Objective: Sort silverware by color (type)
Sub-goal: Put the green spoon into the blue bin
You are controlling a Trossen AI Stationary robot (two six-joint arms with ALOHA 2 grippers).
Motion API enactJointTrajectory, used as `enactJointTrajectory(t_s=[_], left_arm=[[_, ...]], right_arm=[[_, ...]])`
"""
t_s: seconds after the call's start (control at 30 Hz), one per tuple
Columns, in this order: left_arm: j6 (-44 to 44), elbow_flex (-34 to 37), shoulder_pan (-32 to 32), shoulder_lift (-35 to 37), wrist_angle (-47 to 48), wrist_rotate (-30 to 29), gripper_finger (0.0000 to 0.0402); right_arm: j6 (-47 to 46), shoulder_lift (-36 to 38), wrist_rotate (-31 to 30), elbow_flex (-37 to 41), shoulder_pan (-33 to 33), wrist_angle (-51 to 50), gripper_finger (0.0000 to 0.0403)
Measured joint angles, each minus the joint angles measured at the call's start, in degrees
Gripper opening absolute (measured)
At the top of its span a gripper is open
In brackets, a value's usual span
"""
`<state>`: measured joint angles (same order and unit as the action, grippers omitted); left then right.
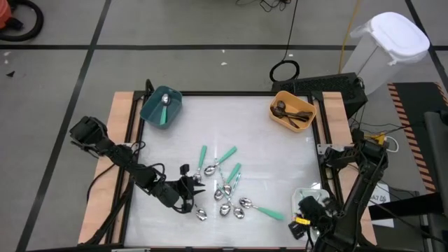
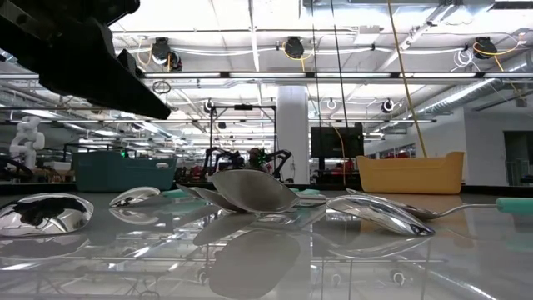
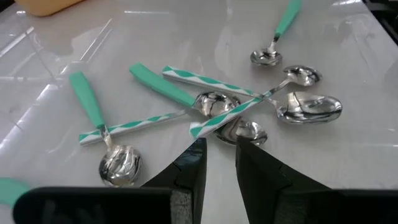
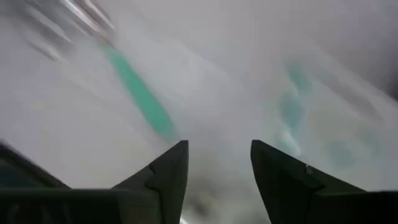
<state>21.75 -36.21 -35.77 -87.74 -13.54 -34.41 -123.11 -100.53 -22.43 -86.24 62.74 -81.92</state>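
Several spoons with teal or teal-and-white striped handles (image 3: pixel 158 84) and shiny silver bowls (image 1: pixel 225 187) lie in a loose heap flat on the white table's middle, some handles crossing. My left gripper (image 3: pixel 219 163) hangs well above the table at the heap's left side (image 1: pixel 185 185), open by a narrow gap, with nothing between its fingers; its tips stand just short of a spoon bowl (image 3: pixel 244 132). My right gripper (image 4: pixel 214 163) hangs open over the table's near right corner (image 1: pixel 308 210), empty. A blurred teal handle (image 4: pixel 140 93) lies below it.
A teal bin (image 1: pixel 161 107) with one spoon stands at the far left. An orange bin (image 1: pixel 292 112) holding dark utensils stands at the far right. A white bin (image 1: pixel 310 194) sits near the right gripper. One teal-handled spoon (image 1: pixel 262 208) lies apart toward it.
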Motion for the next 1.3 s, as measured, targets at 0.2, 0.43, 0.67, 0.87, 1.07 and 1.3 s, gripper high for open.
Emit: enactJointTrajectory(t_s=[0.2,0.43,0.67,0.87,1.07,1.3], left_arm=[[1.22,0.0,0.51,0.0,0.62,0.0,0.0088],[2.35,0.0,0.74,0.0,0.65,-0.03,0.0088],[-0.8,0.0,1.5,0.0,-0.52,-3.57,0.0088],[-0.02,0.0,2.11,0.0,-2.43,-4.87,0.0088],[-3.66,0.0,1.32,0.0,-11.93,-1.63,0.0131],[-3.64,-3.44,1.16,0.0,-9.6,-3.26,0.0273]], right_arm=[[10.34,-0.27,-29.06,-0.16,-1.9,4.95,0.017],[33.38,-5.43,-46.36,-0.17,-8.62,16.75,0.017],[51.46,-14.02,-42.55,-0.16,-15.08,31.47,0.0171],[63.28,-19.63,-29.18,-0.15,-19.69,40.74,0.0171],[77.4,-21.45,-22.16,-0.15,-21.54,42.91,0.0171],[83.48,-17.16,-26.8,-0.15,-21.8,36.26,0.0171]])
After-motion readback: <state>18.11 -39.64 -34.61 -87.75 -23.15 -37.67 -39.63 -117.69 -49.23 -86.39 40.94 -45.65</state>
